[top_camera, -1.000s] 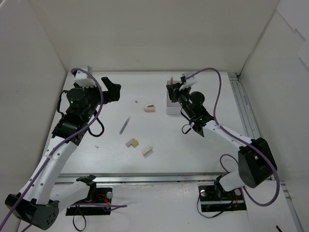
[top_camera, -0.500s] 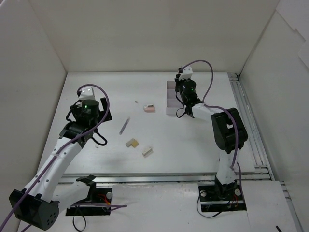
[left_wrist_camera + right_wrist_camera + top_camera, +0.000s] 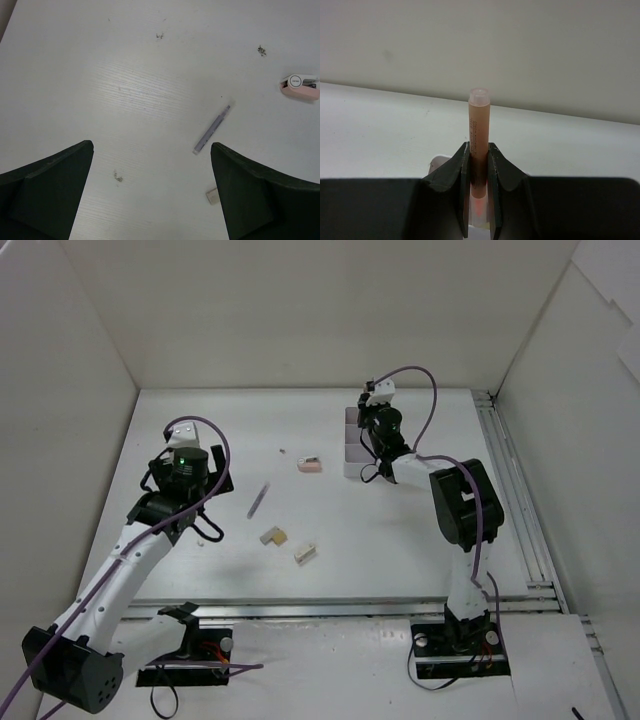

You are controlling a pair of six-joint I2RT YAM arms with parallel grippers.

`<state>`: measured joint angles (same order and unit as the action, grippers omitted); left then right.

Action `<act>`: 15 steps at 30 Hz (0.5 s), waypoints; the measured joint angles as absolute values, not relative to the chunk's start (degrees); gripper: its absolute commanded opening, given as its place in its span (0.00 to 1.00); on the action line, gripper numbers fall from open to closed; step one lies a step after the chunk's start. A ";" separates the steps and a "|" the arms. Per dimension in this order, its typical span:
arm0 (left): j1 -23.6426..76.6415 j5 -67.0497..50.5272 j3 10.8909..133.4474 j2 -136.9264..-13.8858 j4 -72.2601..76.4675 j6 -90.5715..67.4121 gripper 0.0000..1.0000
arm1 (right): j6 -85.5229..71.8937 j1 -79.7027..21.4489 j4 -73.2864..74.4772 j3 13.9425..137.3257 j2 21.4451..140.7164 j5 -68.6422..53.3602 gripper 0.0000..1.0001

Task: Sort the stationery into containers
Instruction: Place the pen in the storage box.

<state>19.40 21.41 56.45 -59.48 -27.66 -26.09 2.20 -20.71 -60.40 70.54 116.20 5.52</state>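
Pinched an orange pen [image 3: 479,115] tight in the right tool [image 3: 478,150], jaws squeezed on its lower part, cap end pointing up. Hung it above the white box [image 3: 350,468] at the far side of the desk [image 3: 400,530]. Could not tell from above which square of the box lay right under it.

Held the left tool [image 3: 151,147] wide open with nothing in it, over bare desk. Looked down on a thin purple pen [image 3: 212,129] lying flat near it, slanted across the gap. Spotted a small pink and white stapler farther off. Spotted a tan L-shaped block [image 3: 272,536] and a cream block [image 3: 305,554] close together, nearer the arms. Found all four out on the desk, none in the box.

Could go wrong in a few ways from here:

- Might lose the orange pen if let go from too high, bouncing it off a box wall and out onto the desk.
- Might drop it outside, or in the wrong square, if let go a bit off to one side.
- Might leave it leaning over the rim if dropped standing up.
- Might bump and shove the light box when coming down.
- Might also roll the round purple pen away if grabbed crooked.
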 measured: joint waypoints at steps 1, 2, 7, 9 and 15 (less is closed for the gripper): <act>19.40 21.41 56.45 -59.51 -27.66 -26.06 1.00 | 1.96 -20.71 -60.45 70.54 116.46 5.52 0.00; 19.40 21.41 56.45 -59.55 -27.66 -26.00 1.00 | 1.72 -20.71 -60.64 70.57 116.73 5.52 0.01; 19.40 21.43 56.45 -60.47 -27.64 -25.85 1.00 | 1.13 -20.71 -61.32 70.57 117.36 5.54 0.14; 19.40 21.41 56.45 -60.93 -27.66 -25.71 1.00 | 0.21 -20.71 -61.34 70.52 117.40 5.52 0.29; 19.40 20.99 56.45 -62.08 -27.51 -25.26 1.00 | -1.69 -20.71 -61.54 68.29 116.75 4.89 0.43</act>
